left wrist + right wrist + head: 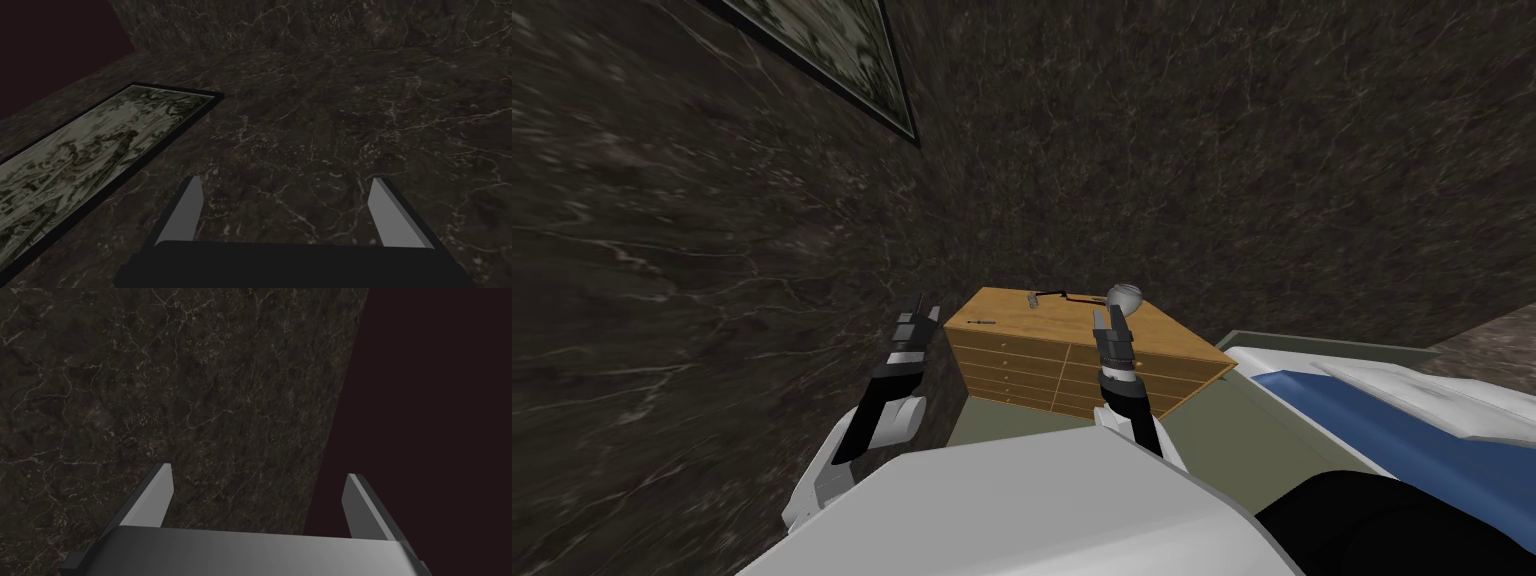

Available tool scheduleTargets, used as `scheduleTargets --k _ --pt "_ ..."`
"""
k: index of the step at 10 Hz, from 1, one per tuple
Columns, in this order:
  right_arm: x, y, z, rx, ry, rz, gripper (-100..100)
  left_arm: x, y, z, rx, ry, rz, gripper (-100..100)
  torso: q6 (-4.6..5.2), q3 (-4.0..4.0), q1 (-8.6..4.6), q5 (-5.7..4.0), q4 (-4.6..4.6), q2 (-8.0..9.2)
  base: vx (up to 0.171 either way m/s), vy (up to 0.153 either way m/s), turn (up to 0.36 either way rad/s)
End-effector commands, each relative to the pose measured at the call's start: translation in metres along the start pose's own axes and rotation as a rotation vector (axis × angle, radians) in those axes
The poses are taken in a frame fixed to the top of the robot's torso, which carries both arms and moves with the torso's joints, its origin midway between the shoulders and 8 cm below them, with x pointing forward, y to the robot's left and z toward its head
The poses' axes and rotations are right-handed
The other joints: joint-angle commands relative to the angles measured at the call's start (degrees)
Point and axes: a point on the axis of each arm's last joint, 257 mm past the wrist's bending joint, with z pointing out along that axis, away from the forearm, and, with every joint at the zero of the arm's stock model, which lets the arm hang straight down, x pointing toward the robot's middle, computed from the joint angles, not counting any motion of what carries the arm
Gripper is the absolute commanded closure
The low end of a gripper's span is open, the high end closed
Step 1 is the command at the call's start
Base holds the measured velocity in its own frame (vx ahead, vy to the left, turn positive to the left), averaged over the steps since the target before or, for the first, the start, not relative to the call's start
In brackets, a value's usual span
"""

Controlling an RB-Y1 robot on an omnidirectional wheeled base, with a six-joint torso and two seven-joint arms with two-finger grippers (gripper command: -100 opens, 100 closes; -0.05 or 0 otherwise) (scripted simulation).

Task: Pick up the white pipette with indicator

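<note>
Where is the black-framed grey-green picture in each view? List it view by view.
Head view: black-framed grey-green picture, upper left, on the dark marbled wall.
Left wrist view: on that wall, just beyond one finger of the open left tool.
Right wrist view: not in it.
Shared landmark: the marbled wall.

Dresser (1052, 322): wood, light brown, faint grain, matt. Wall (1212, 150): dark marble-like stone, pale veining, dull finish. Floor (1002, 425): flat olive, matt, untextured. Ball (1124, 296) on dresser: grey, smooth, glossy highlight. Left fingers (186, 215): smooth light grey, matt; material unclear.
</note>
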Motion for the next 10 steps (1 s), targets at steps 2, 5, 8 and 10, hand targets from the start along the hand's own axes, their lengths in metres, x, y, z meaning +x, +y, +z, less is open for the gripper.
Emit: scheduleTargets --k 2,5,8,10 --pt "0.0 0.0 0.0 0.0 0.0 0.0 0 0.003 0.018 0.013 -0.052 0.007 0.009 -100 -0.01 0.0 0.02 0.0 0.0 -0.01 -0.019 -0.028 -0.008" --pt "0.0 0.0 0.0 0.0 0.0 0.0 0 0.003 0.037 0.021 -0.115 0.006 0.016 -100 0.0 -0.02 0.02 0.0 -0.01 -0.03 -0.014 -0.027 -0.008" --pt "0.0 0.0 0.0 0.0 0.0 0.0 0 0.004 0.052 0.029 -0.167 0.006 0.023 -100 -0.01 -0.02 0.03 0.0 -0.01 -0.04 -0.012 -0.022 -0.007" --pt "0.0 0.0 0.0 0.0 0.0 0.0 0 0.004 0.068 0.036 -0.219 0.005 0.031 -100 0.0 -0.03 0.05 0.01 -0.01 -0.06 -0.01 -0.024 -0.012"
